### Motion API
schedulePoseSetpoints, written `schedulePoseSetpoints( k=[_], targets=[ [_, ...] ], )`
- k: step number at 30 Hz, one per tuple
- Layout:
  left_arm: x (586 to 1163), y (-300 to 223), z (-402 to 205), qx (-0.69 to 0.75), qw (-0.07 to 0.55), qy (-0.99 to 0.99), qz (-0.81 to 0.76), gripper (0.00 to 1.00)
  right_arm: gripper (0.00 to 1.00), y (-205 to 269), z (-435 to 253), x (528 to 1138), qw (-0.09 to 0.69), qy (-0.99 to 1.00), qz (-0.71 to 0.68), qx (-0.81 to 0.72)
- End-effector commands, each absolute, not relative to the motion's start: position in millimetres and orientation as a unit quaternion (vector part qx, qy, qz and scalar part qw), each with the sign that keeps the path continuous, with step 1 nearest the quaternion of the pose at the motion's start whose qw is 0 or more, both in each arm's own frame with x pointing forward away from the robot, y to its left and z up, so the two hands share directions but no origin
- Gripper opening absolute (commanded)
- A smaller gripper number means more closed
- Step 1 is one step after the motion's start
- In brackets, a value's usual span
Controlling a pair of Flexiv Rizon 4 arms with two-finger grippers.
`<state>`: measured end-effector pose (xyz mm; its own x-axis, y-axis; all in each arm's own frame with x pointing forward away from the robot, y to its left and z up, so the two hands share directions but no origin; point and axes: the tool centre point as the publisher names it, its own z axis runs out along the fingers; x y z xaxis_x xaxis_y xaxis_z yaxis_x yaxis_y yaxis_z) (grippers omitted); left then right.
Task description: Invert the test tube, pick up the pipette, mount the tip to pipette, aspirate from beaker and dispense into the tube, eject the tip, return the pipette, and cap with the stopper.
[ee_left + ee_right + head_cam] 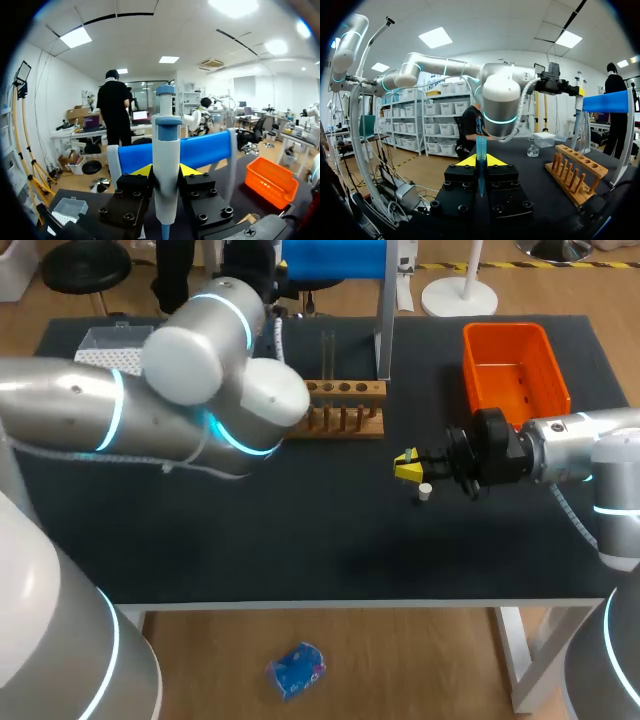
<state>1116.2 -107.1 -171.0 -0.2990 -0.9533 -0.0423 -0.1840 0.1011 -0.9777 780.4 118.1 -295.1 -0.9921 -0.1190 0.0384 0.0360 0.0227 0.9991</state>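
Holding the pipette (pixel 166 150) against the blue stand (pixel 205 150), the left gripper (pixel 166 171) is clamped on its body. That means pickup or return; I can't tell which. The right gripper (pixel 480 161) grasps the slim bluish test tube (pixel 481 145) upright at mid-table. The stopper (pixel 425 491) lies just beside that gripper, and the tube is not yet capped. Next likely calls for aligning pipette and stand. The rack (pixel 345 410) and orange bin (pixel 515 365) are near, and the left arm (pixel 200 390) hides the stand in the head view.

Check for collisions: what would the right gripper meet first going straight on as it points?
Probably my left arm, whose big joint fills the line ahead of the right gripper; its height and distance are unclear.
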Motion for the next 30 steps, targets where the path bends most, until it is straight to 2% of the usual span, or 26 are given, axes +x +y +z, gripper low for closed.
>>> schedulePoseSetpoints(
  k=[1,6,18,30],
  targets=[
    [1054.9,-86.4,-142.7,-0.324,0.23,0.707,-0.585,0.0,0.0,117.6,-295.0,780.2,0.055,-0.713,-0.698,0.029],
    [1016.2,-95.2,-127.0,-0.254,0.177,0.728,-0.611,0.0,0.0,117.6,-295.0,780.2,0.055,-0.713,-0.698,0.029],
    [934.2,-114.9,-109.8,-0.146,0.106,0.742,-0.645,0.0,0.0,117.6,-295.0,780.2,0.055,-0.713,-0.698,0.029],
    [886.4,-160.8,-98.2,-0.07,0.079,0.732,-0.673,0.0,0.0,117.6,-295.0,780.2,0.055,-0.713,-0.698,0.029]
  ],
)
